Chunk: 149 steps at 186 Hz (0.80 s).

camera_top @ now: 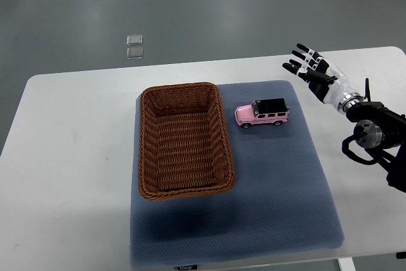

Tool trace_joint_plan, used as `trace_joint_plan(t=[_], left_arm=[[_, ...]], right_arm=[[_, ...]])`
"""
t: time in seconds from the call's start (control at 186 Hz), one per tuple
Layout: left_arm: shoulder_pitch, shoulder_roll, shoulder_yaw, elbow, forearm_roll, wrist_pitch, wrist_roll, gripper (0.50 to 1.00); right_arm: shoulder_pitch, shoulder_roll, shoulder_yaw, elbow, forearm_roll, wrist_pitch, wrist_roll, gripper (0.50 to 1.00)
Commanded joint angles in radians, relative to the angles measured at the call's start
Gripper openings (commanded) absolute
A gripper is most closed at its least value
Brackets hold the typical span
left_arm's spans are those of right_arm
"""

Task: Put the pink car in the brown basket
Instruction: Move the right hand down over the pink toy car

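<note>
Wicker brown basket, rectangular, beside boxy glossy pink car.

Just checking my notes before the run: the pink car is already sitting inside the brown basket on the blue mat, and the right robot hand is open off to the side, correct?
Not quite. In the top view the pink car stands on the blue mat, right of the brown basket, which holds nothing. The right robot hand is indeed open, off to the side.
</note>
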State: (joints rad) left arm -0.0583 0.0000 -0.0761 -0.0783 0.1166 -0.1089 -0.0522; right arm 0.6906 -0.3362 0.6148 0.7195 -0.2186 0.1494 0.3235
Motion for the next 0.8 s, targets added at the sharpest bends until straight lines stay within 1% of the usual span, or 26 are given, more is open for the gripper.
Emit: trace_joint_plan(t=[0.0,0.215,0.386,0.499,0.654,0.794], left_arm=[[0.000,0.000,0.001,0.002,0.000,0.000,0.000,1.000],[0.000,0.000,0.001,0.000,0.000,0.000,0.000,1.000],[0.000,0.000,0.002,0.000,0.000,0.000,0.000,1.000],[0.000,0.000,0.002,0.000,0.000,0.000,0.000,1.000],[0.000,0.000,0.002,0.000,0.000,0.000,0.000,1.000],[0.000,0.000,0.002,0.002,0.000,0.000,0.000,1.000]], right_arm=[[0.004,-0.004,0.000,0.003,-0.126,0.015,0.000,0.915],[0.018,-0.006,0.000,0.021,-0.409,0.016,0.000,0.915],[0.027,-0.012,-0.001,0.067,-0.720,0.015,0.000,0.915],[0.035,-0.020,-0.001,0.074,-0.878,0.015,0.003,0.915],[0.067,-0.029,-0.047,0.072,-0.969,0.013,0.012,0.913],[0.112,-0.083,-0.147,0.074,-0.982,0.012,0.035,0.911]])
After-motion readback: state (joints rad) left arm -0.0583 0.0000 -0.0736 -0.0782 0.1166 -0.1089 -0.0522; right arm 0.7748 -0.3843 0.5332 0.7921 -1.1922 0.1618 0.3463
